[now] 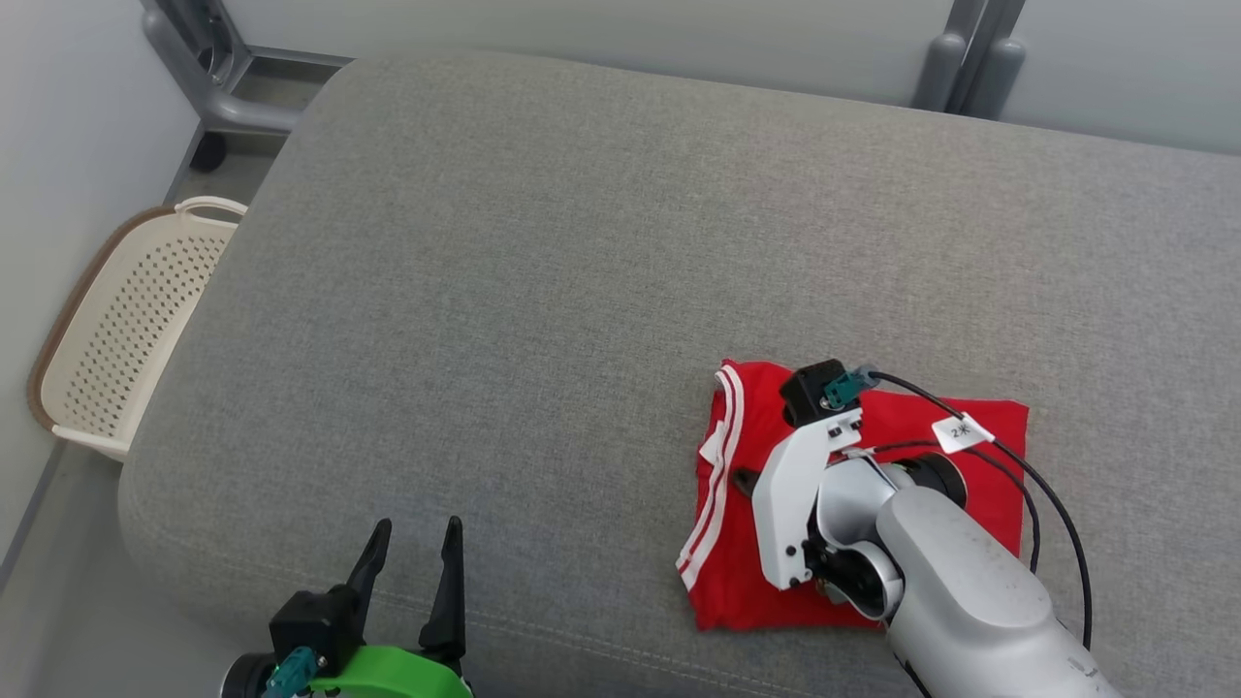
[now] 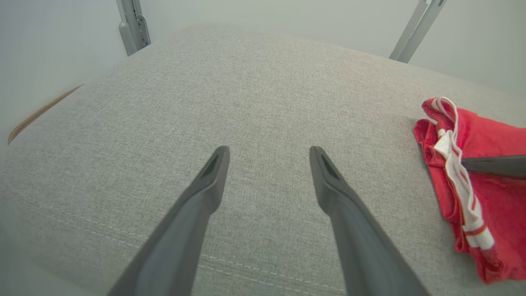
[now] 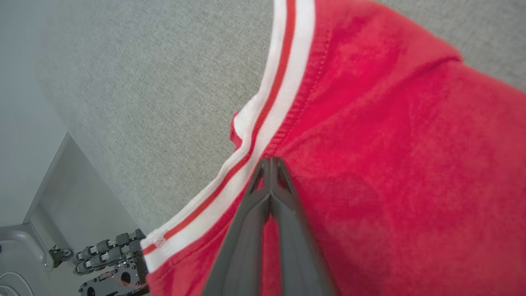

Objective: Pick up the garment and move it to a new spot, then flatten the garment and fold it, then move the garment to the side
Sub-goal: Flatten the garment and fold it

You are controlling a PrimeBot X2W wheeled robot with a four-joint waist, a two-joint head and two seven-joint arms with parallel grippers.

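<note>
My right gripper is closed, its fingers pressed together with the tips on the red garment, just inside its white-striped trim. I cannot tell whether a fold is pinched between them. The right wrist view shows this up close. In the head view my own wrist covers the fingers and the garment's middle. The left wrist view catches one finger side-on across the cloth, with the garment cut off at the frame edge. My left gripper stands wide, holding nothing, over the near edge of the grey cushion and well apart from the garment. The garment lies folded on the cushion, toward my right. A basket sits off the cushion's left end.
</note>
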